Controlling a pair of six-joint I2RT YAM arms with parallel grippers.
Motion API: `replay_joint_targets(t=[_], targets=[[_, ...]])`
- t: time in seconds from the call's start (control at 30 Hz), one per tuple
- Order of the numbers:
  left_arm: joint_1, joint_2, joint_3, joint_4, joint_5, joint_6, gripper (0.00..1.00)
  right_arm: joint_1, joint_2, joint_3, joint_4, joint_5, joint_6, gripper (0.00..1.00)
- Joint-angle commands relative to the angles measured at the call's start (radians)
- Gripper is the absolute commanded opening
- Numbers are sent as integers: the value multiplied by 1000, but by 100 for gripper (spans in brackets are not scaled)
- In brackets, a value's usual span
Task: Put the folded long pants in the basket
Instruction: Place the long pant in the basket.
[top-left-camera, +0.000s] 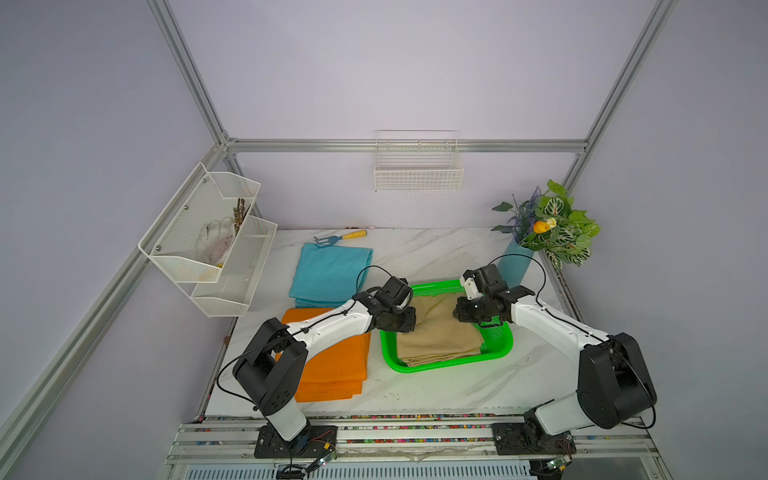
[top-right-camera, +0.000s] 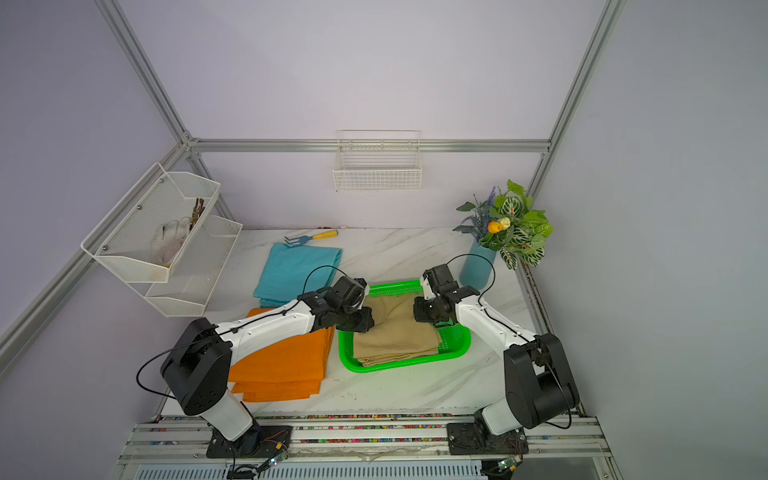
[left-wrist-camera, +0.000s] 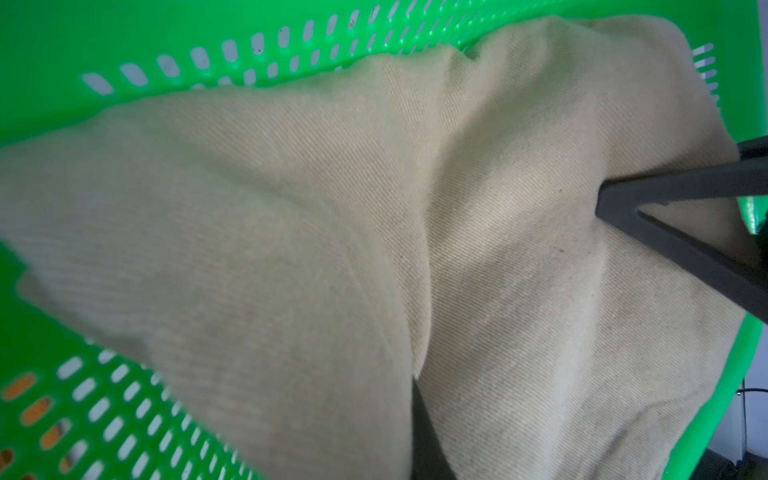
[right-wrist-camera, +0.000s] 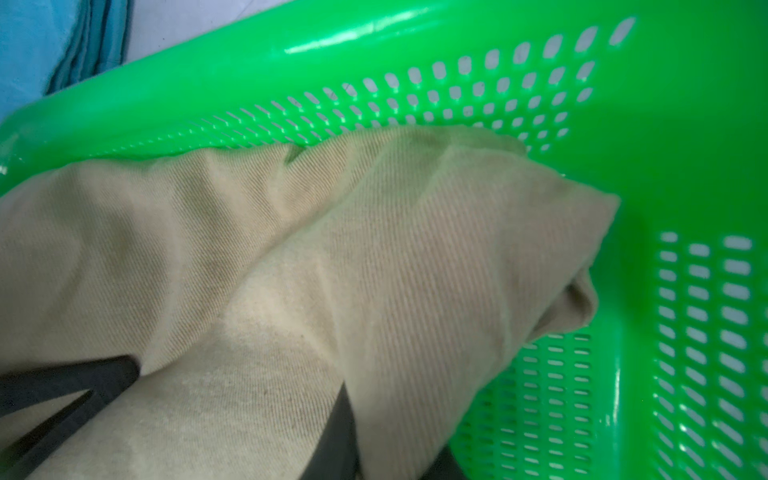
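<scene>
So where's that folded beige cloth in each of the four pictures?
Top view: the tan pants sit in the green basket, right of centre on the table.
Top view: the tan pants in the basket, about mid-picture.
Left wrist view: the pants fill most of the frame.
Right wrist view: the pants fill about half.
Shared landmark: the basket's perforated green wall beside the cloth.

**Bench layout, top views**

You have the basket (top-left-camera: 498, 336) right of frame centre, with the folded pants (top-left-camera: 436, 332) lying in it. Just left of it sits the pants stack (top-left-camera: 332, 365). Behind that, further up the frame, are the far pants (top-left-camera: 328, 270), then the hand fork (top-left-camera: 341, 237).
</scene>
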Motion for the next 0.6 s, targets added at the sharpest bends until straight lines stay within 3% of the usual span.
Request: replay_joint_targets(t=[0.0, 0.03, 0.1, 0.17, 0.33, 0.47, 0.57], targets=[[7, 11, 48, -96, -55, 75, 33, -18, -18, 10, 81, 150, -1, 38], [7, 15, 67, -112, -58, 84, 53, -18, -18, 27, 66, 151, -4, 44], [7, 10, 102, -148, -80, 96, 79, -18, -24, 64, 29, 159, -10, 51], [7, -7, 138, -182, -111, 110, 100, -18, -36, 104, -16, 170, -21, 54], [38, -73, 226, -245, -167, 128, 100, -18, -102, 149, -118, 285, -20, 56], [96, -132, 194, -263, -180, 134, 100, -27, -127, 130, -186, 395, -60, 76], [175, -171, 92, -257, -100, 112, 95, -59, -126, 97, -200, 408, -67, 87]])
